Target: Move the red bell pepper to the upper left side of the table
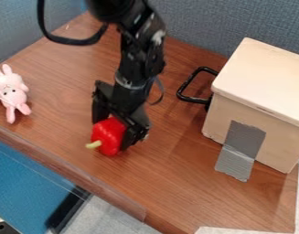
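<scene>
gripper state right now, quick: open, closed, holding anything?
Gripper: open around the red pepper, one finger to either side of it; whether it's held or lifted off the table, can't tell.

arm (136,59) — upper end cut off by top edge | red bell pepper (107,139) — partly hidden by gripper (118,130) | box (267,87): cut off at right edge

Desk (176,183) and fabric partitions (200,27) suggest an office.
</scene>
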`<state>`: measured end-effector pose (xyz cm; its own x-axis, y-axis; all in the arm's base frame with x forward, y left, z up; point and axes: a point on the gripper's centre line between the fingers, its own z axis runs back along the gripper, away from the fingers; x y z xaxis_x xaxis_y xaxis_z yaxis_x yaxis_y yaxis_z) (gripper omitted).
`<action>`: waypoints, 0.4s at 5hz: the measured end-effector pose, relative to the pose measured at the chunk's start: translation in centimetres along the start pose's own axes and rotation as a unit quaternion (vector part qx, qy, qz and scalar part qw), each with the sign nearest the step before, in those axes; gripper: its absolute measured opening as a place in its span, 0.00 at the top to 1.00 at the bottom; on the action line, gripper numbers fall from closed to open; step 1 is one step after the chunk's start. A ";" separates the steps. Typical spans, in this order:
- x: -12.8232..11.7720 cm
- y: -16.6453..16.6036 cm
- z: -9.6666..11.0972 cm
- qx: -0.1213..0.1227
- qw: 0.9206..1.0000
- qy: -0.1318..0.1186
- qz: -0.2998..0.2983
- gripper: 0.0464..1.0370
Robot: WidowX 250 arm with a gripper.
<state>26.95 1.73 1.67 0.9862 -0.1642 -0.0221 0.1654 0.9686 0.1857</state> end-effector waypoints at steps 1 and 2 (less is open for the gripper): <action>0.0 0.2 -0.8 0.008 1.000 0.011 -0.004 0.08; 0.1 0.9 -0.7 -0.010 1.000 0.010 0.010 0.20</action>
<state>27.20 2.71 1.13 0.9892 -0.1418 -0.0376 0.1462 0.9750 0.1672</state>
